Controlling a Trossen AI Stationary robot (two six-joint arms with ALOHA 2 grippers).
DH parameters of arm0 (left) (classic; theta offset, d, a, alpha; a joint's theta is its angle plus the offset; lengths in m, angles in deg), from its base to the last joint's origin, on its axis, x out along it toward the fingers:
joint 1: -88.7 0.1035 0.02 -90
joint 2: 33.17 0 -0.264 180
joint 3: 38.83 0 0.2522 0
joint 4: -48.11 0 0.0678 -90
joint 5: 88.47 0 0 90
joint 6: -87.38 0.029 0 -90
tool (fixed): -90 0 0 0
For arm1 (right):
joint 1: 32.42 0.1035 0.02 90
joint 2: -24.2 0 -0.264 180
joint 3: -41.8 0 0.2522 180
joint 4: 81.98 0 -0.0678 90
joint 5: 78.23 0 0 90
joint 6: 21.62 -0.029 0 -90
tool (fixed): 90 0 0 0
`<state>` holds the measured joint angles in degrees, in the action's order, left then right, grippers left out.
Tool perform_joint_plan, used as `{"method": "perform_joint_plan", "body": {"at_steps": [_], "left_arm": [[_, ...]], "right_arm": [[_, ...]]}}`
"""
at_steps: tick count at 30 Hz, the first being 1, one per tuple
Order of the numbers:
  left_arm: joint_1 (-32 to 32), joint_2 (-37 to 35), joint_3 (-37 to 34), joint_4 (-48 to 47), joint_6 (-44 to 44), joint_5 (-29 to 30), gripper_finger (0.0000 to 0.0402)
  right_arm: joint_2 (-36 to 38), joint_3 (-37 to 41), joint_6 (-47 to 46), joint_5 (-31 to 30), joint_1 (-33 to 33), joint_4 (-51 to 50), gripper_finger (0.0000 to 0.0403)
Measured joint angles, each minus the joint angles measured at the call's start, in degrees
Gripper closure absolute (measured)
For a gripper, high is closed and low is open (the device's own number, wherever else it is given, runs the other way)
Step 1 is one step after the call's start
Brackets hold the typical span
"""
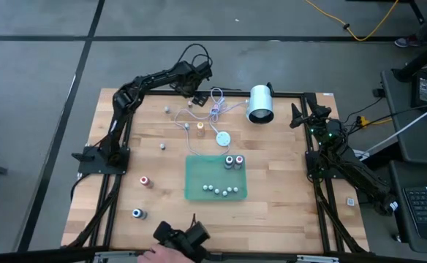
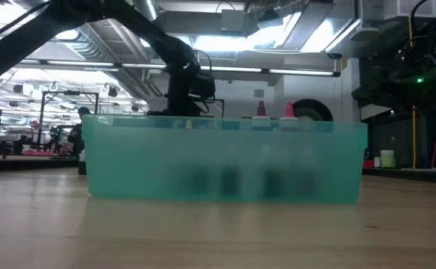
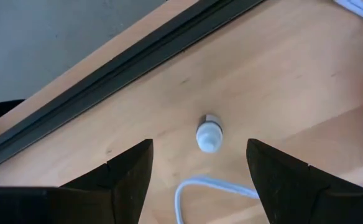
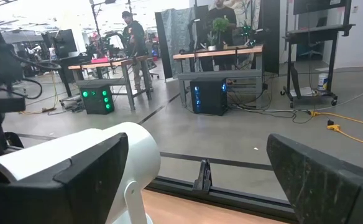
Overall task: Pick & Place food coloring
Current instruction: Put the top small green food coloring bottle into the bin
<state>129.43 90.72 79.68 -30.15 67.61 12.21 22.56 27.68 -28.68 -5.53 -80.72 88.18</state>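
The left claw (image 3: 200, 171), fingers parted, hovers directly above a small white-capped bottle (image 3: 209, 134) on the desk (image 3: 281, 74), apparently ready to descend and close.

Your left arm reaches out to the far edge of the table, bent at the elbow, with its wrist turned inward. Your left gripper (image 3: 199, 180) points down at the tabletop, its 2 fingers (image 3: 128, 171) parted with a clear gap between them. Your right arm sits folded along the table's right side, your right gripper (image 4: 200, 177) spread wide, holding nothing.
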Motion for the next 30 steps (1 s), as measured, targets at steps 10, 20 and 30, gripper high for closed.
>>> {"method": "perform_joint_plan", "body": {"at_steps": [10, 20, 30], "left_arm": [[0.79, 3.17, 0.00, 2.16, 2.01, -2.81, 0.0149], [0.62, 4.42, 0.00, 1.89, 2.57, -2.37, 0.0153], [1.03, 4.42, 0.00, 2.20, 2.56, -2.26, 0.0252]], "right_arm": [[0.01, 0.00, 0.01, 0.00, 0.00, 0.01, 0.0019], [0.00, 0.00, -0.01, 0.00, -0.02, 0.01, 0.0019], [0.00, 0.00, -0.01, 0.00, -0.02, 0.00, 0.0019]]}}
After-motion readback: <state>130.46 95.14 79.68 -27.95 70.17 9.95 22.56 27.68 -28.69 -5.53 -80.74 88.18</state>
